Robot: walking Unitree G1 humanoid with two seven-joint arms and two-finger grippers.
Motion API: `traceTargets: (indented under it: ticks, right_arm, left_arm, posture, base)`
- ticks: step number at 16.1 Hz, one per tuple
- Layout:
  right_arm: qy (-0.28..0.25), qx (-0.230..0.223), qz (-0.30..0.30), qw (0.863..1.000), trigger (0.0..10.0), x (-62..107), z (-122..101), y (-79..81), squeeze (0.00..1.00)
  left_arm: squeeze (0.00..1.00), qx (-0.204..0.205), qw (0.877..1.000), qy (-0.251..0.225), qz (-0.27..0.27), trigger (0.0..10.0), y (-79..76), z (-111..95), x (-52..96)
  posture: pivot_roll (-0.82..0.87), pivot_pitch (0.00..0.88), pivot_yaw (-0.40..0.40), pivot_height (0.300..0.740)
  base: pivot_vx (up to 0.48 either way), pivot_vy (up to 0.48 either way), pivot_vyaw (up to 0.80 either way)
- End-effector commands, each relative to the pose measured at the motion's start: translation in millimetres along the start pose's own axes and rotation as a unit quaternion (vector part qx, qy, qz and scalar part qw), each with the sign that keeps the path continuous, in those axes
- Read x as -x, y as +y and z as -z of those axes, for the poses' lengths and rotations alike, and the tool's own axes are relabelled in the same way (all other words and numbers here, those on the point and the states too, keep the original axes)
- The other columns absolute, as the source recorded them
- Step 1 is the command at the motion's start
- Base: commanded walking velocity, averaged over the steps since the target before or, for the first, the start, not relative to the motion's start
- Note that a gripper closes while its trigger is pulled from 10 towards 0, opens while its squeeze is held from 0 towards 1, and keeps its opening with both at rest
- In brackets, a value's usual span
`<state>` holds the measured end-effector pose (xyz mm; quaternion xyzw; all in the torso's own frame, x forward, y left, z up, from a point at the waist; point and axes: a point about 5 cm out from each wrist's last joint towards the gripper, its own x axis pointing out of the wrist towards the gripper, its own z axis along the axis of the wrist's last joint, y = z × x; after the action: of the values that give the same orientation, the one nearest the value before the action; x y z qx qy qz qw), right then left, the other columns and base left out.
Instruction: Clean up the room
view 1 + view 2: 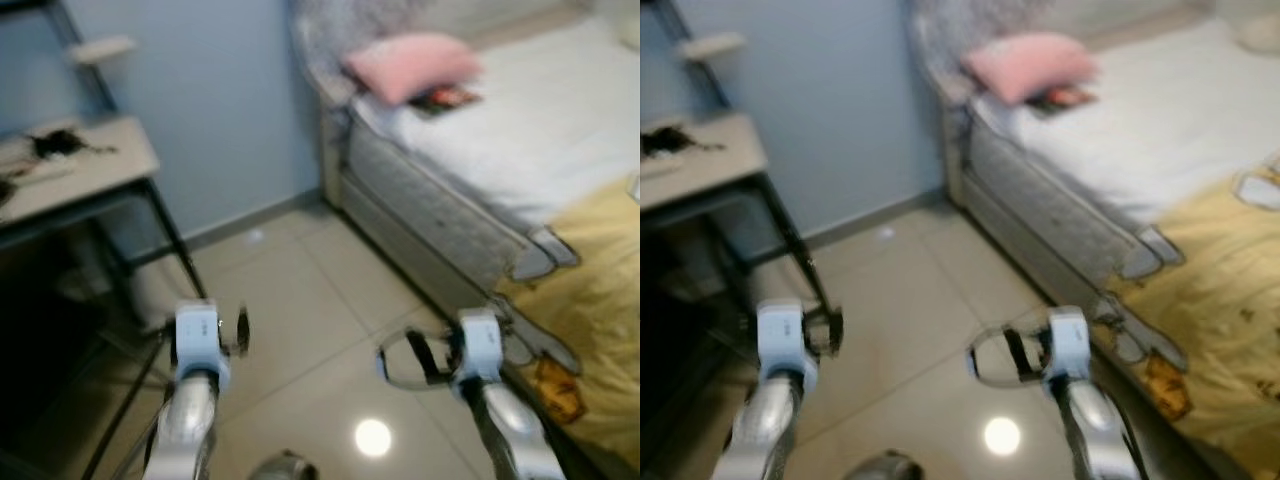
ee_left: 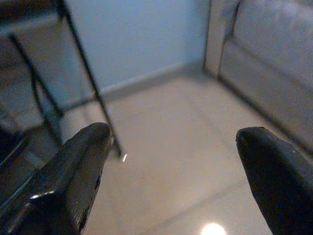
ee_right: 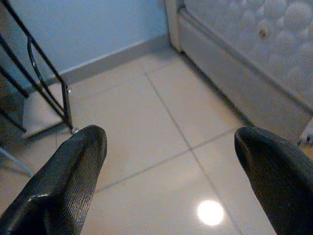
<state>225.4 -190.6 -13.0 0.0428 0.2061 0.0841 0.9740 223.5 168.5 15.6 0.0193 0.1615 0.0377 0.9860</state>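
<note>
My left gripper (image 1: pixel 208 322) hangs low over the tiled floor (image 1: pixel 300 280) near the desk's legs, and its wrist view shows the fingers (image 2: pixel 73 171) wide apart with nothing between them. My right gripper (image 1: pixel 415 358) is open too, held above the floor close to the bed's padded side (image 3: pixel 254 73). On the bed (image 1: pixel 540 120) lie a pink pillow (image 1: pixel 410 65) and a small colourful flat item (image 1: pixel 447 97) beside it. A yellow blanket (image 1: pixel 600 290) hangs over the bed's near edge. The picture is slightly blurred.
A desk (image 1: pixel 90 170) on thin black legs (image 2: pixel 93 83) stands at the left against the blue wall, with dark clutter (image 1: pixel 60 143) on top. An orange patch (image 1: pixel 560 390) shows at the blanket's lower edge. Open floor runs between desk and bed.
</note>
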Motion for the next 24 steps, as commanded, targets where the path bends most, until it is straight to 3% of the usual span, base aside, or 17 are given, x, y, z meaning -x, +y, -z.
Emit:
traceTargets:
  ticks: [1,5,16,17,18,20,21,24]
  right_arm:
    - [-0.01,-0.002,-0.012,1.0,10.0,1.1,-5,4.1,0.0]
    - [0.009,0.002,-0.019,1.0,10.0,5.4,0,-3.0,0.0]
    - [0.005,0.002,-0.029,1.0,10.0,-11.3,-3,1.4,0.0]
    - [-0.002,0.009,-0.008,1.0,10.0,-8.6,-4,-2.1,0.0]
    - [-0.016,0.037,-0.004,0.999,10.0,3.9,-2,-3.6,0.0]
    - [-0.017,0.089,-0.014,0.996,10.0,31.1,16,-5.7,0.0]
    - [-0.017,0.079,-0.002,0.997,10.0,34.2,19,-7.8,0.0]
    - [-0.016,0.075,0.005,0.997,10.0,36.8,20,-7.5,0.0]
  left_arm:
    - [0.0,-0.022,0.999,-0.027,0.011,10.0,1.3,-16,-1.9]
    - [0.0,-0.019,0.999,-0.029,0.028,10.0,-5.7,-38,-19.1]
    - [0.0,0.006,1.0,-0.012,0.028,10.0,-3.6,-25,-15.3]
    - [0.0,0.02,0.999,-0.035,0.015,10.0,1.0,-25,-12.9]
    - [0.0,0.005,0.997,-0.076,0.017,10.0,6.1,-27,-2.9]
    - [0.0,0.027,0.994,-0.063,0.085,10.0,0.6,-15,14.1]
    - [0.0,0.018,0.992,-0.07,0.099,10.0,0.6,-16,15.9]
    - [0.0,0.043,0.99,-0.072,0.113,10.0,-7.7,-17,15.0]
  posture:
    - [-0.05,0.0,0.059,0.74]
    - [-0.06,0.0,0.069,0.74]
    - [-0.06,0.0,0.054,0.74]
    - [-0.07,0.0,0.053,0.74]
    - [-0.07,0.0,0.042,0.74]
    - [-0.08,0.0,0.039,0.74]
    - [-0.08,0.0,0.043,0.74]
    - [-0.08,0.0,0.047,0.74]
  base:
    - [0.0,0.461,0.68]
    - [0.0,0.114,0.68]
    - [0.0,0.0,0.66]
    - [0.0,0.0,0.0]
    - [0.0,0.0,0.0]
    - [0.0,0.0,0.0]
    - [0.0,0.0,0.0]
    - [0.0,0.0,0.0]
